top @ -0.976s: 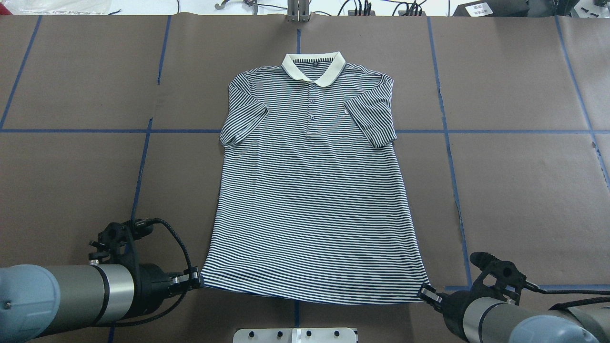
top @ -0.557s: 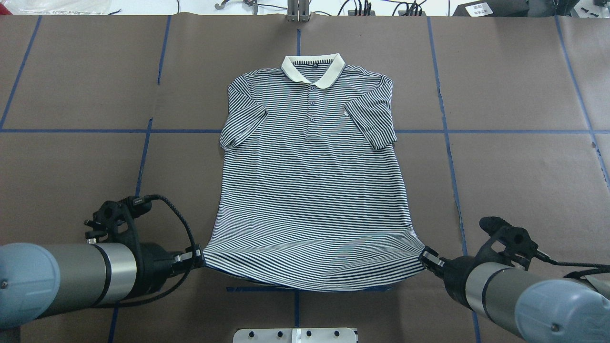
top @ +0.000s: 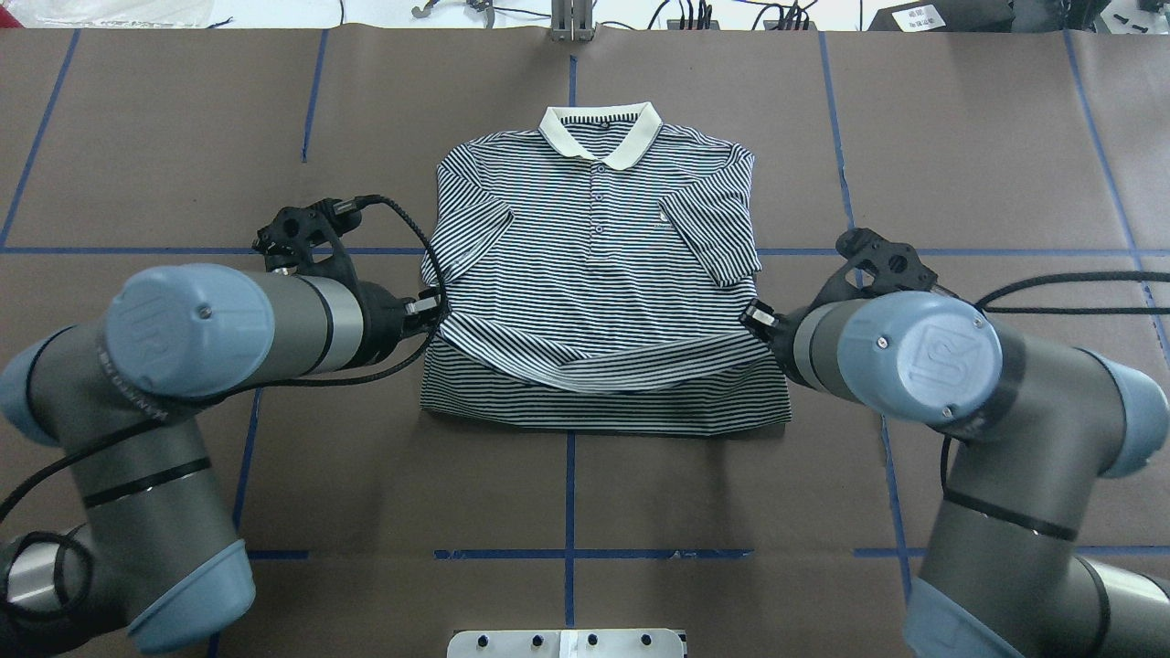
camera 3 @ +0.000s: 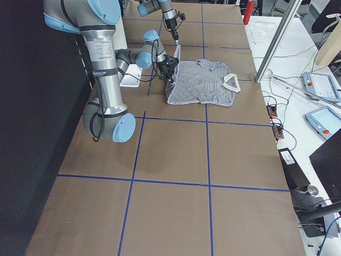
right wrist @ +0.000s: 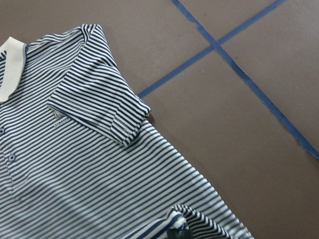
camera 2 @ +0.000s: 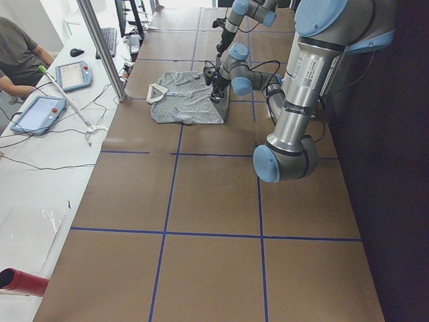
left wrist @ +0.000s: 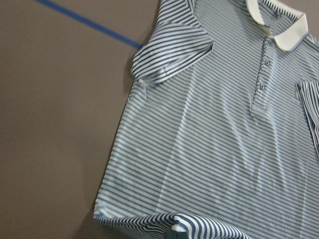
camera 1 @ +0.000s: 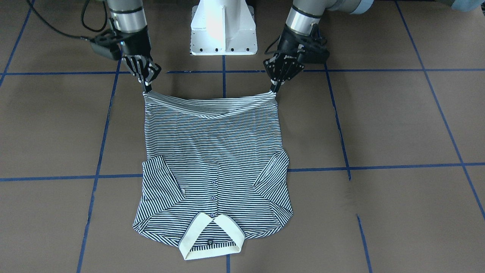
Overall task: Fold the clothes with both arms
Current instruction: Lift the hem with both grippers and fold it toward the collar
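The striped polo shirt (top: 594,228) lies face up on the brown table, its cream collar (top: 600,137) on the far side from me. Its hem is raised and drawn over the lower body, sagging in the middle between both grippers. My left gripper (top: 430,311) is shut on the hem's left corner, and in the front-facing view this left gripper (camera 1: 273,90) pinches the cloth from above. My right gripper (top: 754,317) is shut on the right corner, also seen as the right gripper (camera 1: 146,89). Each wrist view shows the bunched hem corner (left wrist: 174,225) (right wrist: 179,224) at the bottom edge.
Blue tape lines (top: 569,493) grid the brown table cover. The white pedestal base (camera 1: 222,30) stands near the robot's edge. A metal post (top: 571,23) rises behind the collar. In the left side view a seated person (camera 2: 17,54) and tablets (camera 2: 74,74) are at a side bench.
Both grippers have lifted the hem corners and carried them away from the robot towards the collar. The shirt's lower part now folds back over itself.
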You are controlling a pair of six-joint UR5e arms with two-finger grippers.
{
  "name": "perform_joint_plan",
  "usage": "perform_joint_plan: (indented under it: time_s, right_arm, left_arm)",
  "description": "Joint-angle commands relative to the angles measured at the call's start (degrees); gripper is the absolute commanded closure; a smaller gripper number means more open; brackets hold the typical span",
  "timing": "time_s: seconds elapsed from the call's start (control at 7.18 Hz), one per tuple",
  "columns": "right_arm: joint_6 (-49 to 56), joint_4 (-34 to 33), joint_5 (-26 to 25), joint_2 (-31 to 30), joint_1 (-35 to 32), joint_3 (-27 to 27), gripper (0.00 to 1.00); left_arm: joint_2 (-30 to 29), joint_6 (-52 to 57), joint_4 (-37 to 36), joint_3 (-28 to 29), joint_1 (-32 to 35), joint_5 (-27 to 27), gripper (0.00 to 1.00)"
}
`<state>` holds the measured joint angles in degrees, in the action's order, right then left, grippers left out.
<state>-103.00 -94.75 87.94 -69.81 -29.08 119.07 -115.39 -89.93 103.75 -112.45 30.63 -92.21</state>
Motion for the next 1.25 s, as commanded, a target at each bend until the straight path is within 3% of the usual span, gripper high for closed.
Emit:
perform_joint_plan:
  time_s: [0.0, 0.14, 0.42, 0.56, 1.11]
  right_arm:
    - [8.49, 0.18, 1.10, 7.56, -7.81, -12.50, 1.00]
    - [9.99, 0.44, 1.71, 10.63, -10.10, -17.86, 1.00]
    - [11.15, 11.80, 3.71, 13.12, -13.44, -29.37, 1.00]
    - [11.24, 13.18, 4.95, 16.34, -14.07, -34.12, 1.00]
    - [12.91, 17.05, 5.14, 21.47, -15.21, -45.57, 1.00]
  left_arm:
    - [-6.41, 5.88, 2.93, 12.37, 7.31, 0.10, 1.00]
    - [-6.69, 8.25, 5.39, 16.17, 8.73, 0.19, 1.00]
    - [-10.87, 9.15, 8.48, 24.33, 9.97, 0.54, 1.00]
    - [-13.17, 9.07, 8.58, 27.95, 9.98, 0.62, 1.00]
    - [-13.37, 11.26, 16.75, 35.89, 10.77, 2.82, 1.00]
